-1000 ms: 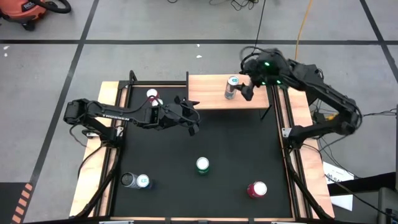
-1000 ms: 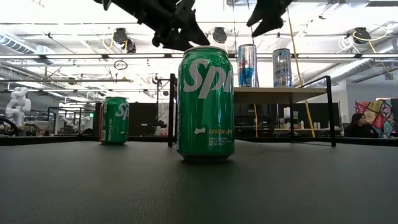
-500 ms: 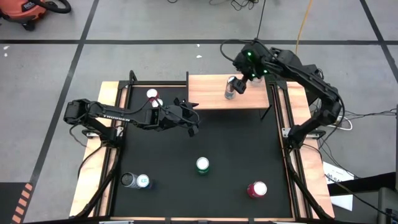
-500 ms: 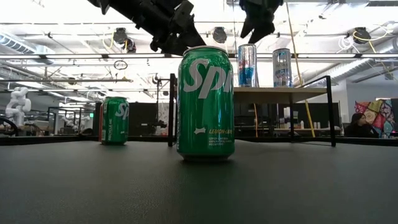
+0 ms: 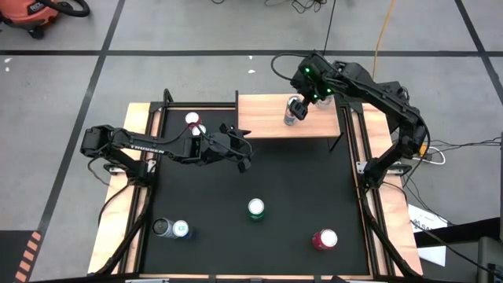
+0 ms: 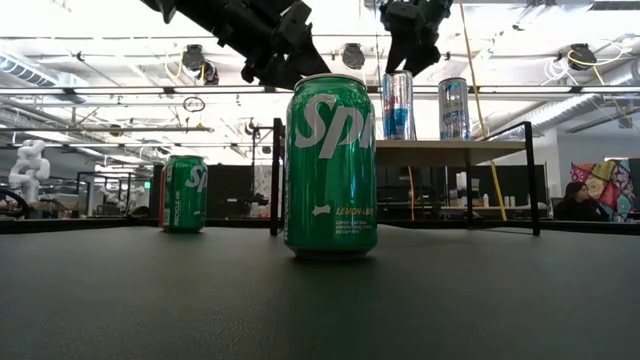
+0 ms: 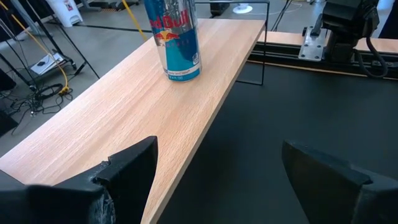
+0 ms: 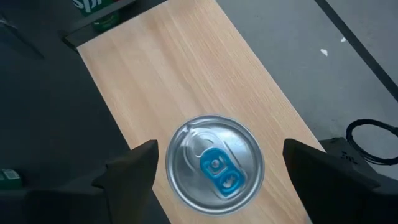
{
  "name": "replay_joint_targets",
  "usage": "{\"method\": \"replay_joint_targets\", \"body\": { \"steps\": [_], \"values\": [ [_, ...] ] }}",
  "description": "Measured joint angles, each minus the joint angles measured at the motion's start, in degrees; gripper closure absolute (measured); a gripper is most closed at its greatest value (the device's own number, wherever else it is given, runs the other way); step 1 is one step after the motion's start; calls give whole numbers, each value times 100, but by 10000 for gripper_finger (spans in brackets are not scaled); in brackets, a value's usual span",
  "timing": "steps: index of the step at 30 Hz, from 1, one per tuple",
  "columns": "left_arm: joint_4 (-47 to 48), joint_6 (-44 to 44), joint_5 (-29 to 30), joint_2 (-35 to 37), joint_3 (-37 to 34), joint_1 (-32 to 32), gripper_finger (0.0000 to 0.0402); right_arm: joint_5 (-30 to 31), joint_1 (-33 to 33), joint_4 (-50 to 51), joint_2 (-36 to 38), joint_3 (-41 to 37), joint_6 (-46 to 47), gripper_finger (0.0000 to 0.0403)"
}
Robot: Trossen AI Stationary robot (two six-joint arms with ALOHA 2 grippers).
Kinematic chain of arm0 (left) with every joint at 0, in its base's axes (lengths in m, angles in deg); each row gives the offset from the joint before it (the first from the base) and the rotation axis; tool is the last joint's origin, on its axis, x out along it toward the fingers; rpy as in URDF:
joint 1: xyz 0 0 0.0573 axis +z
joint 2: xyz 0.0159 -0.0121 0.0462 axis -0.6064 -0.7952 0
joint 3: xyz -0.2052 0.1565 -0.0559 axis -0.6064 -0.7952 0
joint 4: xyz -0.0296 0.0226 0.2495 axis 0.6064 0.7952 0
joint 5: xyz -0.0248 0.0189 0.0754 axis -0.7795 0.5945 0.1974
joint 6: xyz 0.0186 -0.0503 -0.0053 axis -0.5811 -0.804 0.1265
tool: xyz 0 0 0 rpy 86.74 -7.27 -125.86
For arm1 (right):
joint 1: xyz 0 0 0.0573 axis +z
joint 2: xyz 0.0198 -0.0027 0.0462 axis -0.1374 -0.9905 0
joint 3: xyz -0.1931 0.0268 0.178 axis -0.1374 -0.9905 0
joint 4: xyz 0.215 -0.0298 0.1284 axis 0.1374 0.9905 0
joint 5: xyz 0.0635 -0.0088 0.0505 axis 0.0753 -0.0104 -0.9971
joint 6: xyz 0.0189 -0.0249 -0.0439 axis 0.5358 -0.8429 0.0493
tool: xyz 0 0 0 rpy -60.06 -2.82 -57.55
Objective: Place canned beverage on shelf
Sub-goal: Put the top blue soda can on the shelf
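The shelf [image 5: 267,122], a light-wood top on thin black legs, stands at the mat's far edge. A slim blue-and-silver can [image 5: 291,112] stands upright on it, also seen in the left wrist view [image 7: 174,37] and the low view [image 6: 397,105]. My right gripper [image 8: 217,163] is open and points steeply down over the can's top [image 8: 214,165]. Its fingers stand on either side of the top, apart from it. My left gripper [image 5: 245,157] hovers open above the mat, near the shelf's left end, holding nothing.
A green can [image 5: 256,208] stands mid-mat, with a red can [image 5: 324,238] near the right front. Two cans [image 5: 171,228] stand at the left front and two more [image 5: 195,123] at the far left. Wooden rails [image 5: 140,196] frame the mat. A person [image 6: 575,200] sits far behind.
My right gripper has swung toward the table's left, from beside the shelf can to above its top, and has tipped further downward. The can has stayed in place.
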Motion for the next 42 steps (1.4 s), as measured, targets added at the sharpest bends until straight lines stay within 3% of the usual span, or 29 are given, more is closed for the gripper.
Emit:
{"method": "replay_joint_targets", "body": {
  "steps": [21,35,38,42],
  "values": [
    [15,0,2,0,4,2,66,-152,0,278,-317,0,-540,170],
    [25,-2,7,0,4,0,66,352,-317,966,-339,375,-1652,170],
    [28,0,6,0,5,0,66,91,-562,856,-319,584,-1804,170],
    [58,-1,7,0,7,0,66,-707,-870,853,-329,634,-1844,170]
  ]
}}
